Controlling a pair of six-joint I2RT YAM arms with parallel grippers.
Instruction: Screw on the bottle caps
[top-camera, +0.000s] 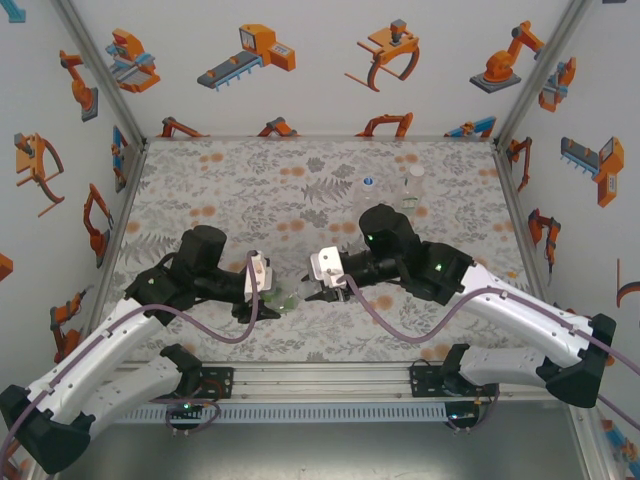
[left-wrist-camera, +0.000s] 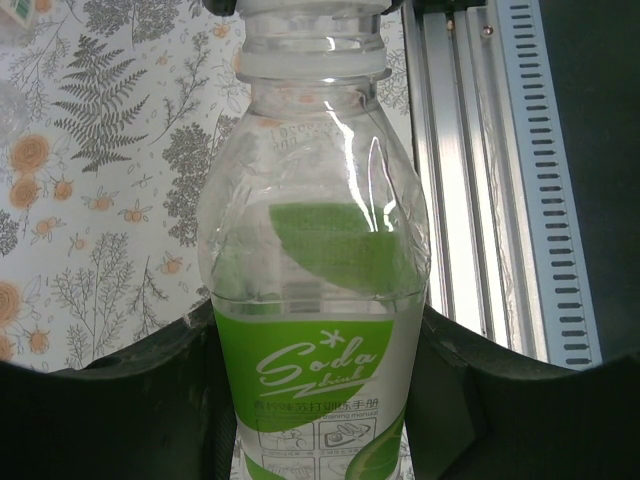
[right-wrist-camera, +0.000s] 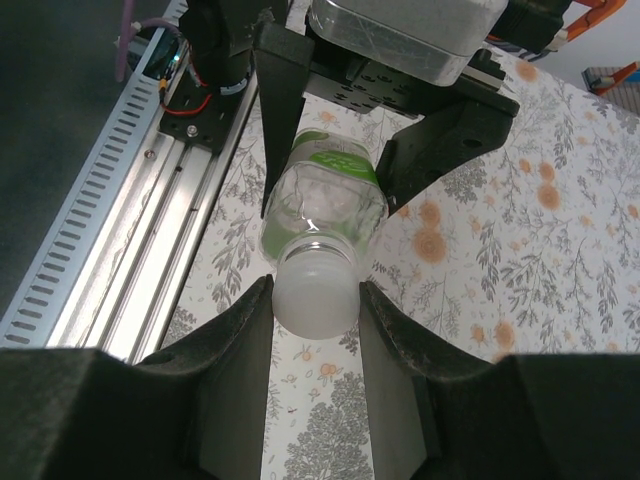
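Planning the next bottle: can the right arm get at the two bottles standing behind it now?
Probably not yet: the right gripper is shut on the cap of the green-label bottle. Once freed, the standing bottles look close, with nothing between.

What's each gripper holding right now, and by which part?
Left gripper clamps the green-label bottle around its labelled body; right gripper pinches the white cap at the bottle's mouth.

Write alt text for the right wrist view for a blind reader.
The right gripper pinches a pale cap on the mouth of a green-labelled bottle, which the left gripper holds opposite it, over a floral table beside a metal rail.
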